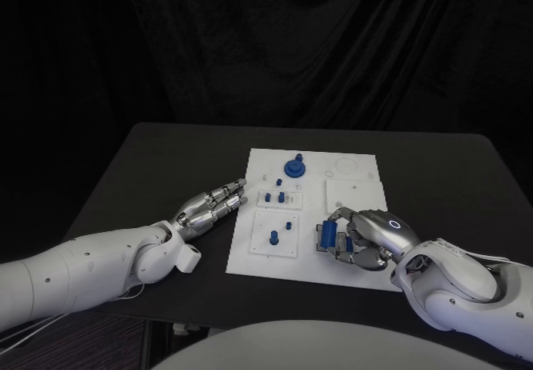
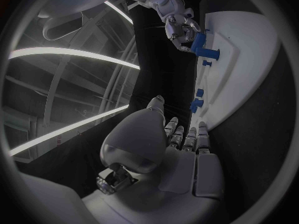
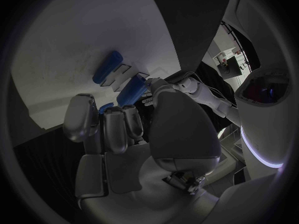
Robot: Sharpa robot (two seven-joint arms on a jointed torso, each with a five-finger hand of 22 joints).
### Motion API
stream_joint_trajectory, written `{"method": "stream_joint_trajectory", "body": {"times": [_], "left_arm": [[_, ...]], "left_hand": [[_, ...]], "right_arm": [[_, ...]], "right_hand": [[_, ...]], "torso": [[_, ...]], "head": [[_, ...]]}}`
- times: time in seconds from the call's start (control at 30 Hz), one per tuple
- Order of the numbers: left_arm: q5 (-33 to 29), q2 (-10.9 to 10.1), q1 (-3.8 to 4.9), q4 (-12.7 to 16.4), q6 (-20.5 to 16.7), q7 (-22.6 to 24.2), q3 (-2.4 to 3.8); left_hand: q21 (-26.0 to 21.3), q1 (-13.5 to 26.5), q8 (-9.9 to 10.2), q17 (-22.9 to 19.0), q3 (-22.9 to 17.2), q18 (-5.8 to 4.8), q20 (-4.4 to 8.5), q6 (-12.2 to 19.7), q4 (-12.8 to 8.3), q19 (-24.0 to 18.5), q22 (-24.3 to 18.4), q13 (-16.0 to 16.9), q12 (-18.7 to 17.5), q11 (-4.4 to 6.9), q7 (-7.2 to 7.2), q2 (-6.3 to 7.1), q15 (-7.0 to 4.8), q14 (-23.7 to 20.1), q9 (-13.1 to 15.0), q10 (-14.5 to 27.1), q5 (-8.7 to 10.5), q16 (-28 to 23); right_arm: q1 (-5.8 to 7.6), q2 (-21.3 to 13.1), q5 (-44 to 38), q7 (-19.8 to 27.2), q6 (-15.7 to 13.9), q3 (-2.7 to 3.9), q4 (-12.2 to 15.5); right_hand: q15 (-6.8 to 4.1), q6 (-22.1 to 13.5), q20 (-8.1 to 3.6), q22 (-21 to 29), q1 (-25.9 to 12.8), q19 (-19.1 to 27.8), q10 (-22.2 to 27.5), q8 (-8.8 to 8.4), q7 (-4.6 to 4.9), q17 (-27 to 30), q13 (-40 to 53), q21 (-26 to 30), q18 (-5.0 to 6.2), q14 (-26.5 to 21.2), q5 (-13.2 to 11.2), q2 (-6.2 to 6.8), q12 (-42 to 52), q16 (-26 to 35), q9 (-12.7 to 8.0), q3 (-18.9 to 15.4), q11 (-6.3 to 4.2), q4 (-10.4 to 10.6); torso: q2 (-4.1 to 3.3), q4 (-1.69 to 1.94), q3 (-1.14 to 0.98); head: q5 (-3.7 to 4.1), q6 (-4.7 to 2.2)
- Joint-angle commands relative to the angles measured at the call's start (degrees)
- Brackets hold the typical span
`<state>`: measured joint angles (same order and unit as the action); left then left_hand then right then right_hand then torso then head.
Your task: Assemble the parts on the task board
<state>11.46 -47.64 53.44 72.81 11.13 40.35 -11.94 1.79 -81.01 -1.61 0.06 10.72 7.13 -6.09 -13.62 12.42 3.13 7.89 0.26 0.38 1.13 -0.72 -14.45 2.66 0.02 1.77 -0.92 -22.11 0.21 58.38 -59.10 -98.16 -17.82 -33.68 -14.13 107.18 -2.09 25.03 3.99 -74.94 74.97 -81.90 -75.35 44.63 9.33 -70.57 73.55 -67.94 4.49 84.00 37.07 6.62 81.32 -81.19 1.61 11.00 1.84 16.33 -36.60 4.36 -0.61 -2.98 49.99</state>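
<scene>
The white task board (image 1: 357, 266) lies mid-table. My right hand (image 1: 372, 235) is over its near right part and grips a blue block-shaped part (image 1: 329, 236) between thumb and fingers; the left wrist view shows that right hand (image 2: 179, 26) with the same blue block (image 2: 201, 42) just above the board (image 2: 249, 45). In the right wrist view my right hand (image 3: 121, 134) has the blue part (image 3: 132, 90) at its fingertips. My left hand (image 1: 211, 206) lies stretched out beside the board's left edge, holding nothing.
A round blue knob part (image 1: 296, 167) stands at the board's back. Two short blue pegs (image 1: 281, 197) stand mid-board, and two more (image 1: 286, 226) are nearer the front left. A black curtain hangs behind the table.
</scene>
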Motion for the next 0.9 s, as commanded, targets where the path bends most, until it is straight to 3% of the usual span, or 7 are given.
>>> {"method": "stream_joint_trajectory", "body": {"times": [0.03, 0.3, 0.47, 0.9], "left_arm": [[-0.05, 0.06, -0.35, 0.16, 0.49, 1.45, -0.14], [-0.05, -0.13, -0.38, 0.27, 0.26, 1.8, -0.14], [-0.05, -0.15, -0.38, 0.29, 0.27, 1.76, -0.14], [-0.05, 0.02, -0.39, 0.19, 0.43, 1.5, -0.14]], "left_hand": [[-0.02, 0.37, -0.19, -0.06, -0.12, 0.46, -0.37, 0.18, 0.33, -0.1, -0.06, 0.01, -0.12, -0.19, -0.36, -0.09, 0.26, -0.02, 0.03, -0.02, 0.1, -0.21], [-0.02, 0.46, -0.19, -0.06, -0.08, 0.46, -0.36, 0.17, 0.43, -0.1, -0.07, 0.02, -0.11, -0.17, -0.34, -0.09, 0.25, -0.02, 0.03, -0.05, 0.17, -0.21], [-0.02, 0.46, -0.19, -0.06, -0.08, 0.46, -0.36, 0.17, 0.43, -0.1, -0.07, 0.02, -0.11, -0.17, -0.34, -0.09, 0.25, -0.02, 0.03, -0.05, 0.17, -0.21], [-0.02, 0.56, -0.18, -0.06, -0.03, 0.47, -0.34, 0.18, 0.57, -0.1, -0.08, 0.02, -0.11, -0.14, -0.31, -0.07, 0.22, -0.02, 0.03, -0.05, 0.21, -0.21]], "right_arm": [[-0.11, -0.24, 0.29, 0.64, -2.22, 0.0, 0.43], [-0.11, -0.71, 0.31, 1.2, -1.99, 0.0, 1.37], [-0.11, -0.8, 0.31, 0.95, -0.53, 0.0, 1.57], [-0.11, -0.11, 1.39, -0.67, 4.1, 0.0, 0.69]], "right_hand": [[0.08, 2.07, 0.11, -8.96, -0.01, -0.21, 0.0, -0.25, -1.71, -0.07, -0.01, -0.28, 0.13, 0.99, 1.63, 0.28, 0.04, -0.31, 6.79, 4.69, 0.17, 0.18], [0.21, 2.19, 0.23, -9.05, -1.77, -0.35, 0.2, -1.69, -1.57, -0.29, -0.5, -0.69, 0.06, 1.09, 5.32, 0.94, -0.24, -0.46, 5.86, 6.49, 0.34, 0.28], [0.19, 1.96, 0.24, -9.0, -2.81, -0.27, 1.02, -2.47, -1.53, -0.11, -1.49, -0.54, 0.1, 1.03, 5.99, 1.18, -0.86, -0.37, 5.44, 6.92, 0.29, 0.34], [0.48, -0.87, 0.47, -8.68, -4.14, 0.29, 4.27, -7.16, -1.01, 0.68, -5.08, 0.62, 0.32, 0.64, 2.6, 1.68, -3.33, 0.02, 2.96, 8.18, 0.63, 0.2]], "torso": [[-0.04, 0.08, -0.03], [-0.03, 0.07, 0.0], [-0.05, 0.08, 0.01], [0.05, 0.18, 0.04]], "head": [[-0.02, 0.01], [-0.03, 0.01], [-0.01, 0.01], [-0.11, 0.01]]}}
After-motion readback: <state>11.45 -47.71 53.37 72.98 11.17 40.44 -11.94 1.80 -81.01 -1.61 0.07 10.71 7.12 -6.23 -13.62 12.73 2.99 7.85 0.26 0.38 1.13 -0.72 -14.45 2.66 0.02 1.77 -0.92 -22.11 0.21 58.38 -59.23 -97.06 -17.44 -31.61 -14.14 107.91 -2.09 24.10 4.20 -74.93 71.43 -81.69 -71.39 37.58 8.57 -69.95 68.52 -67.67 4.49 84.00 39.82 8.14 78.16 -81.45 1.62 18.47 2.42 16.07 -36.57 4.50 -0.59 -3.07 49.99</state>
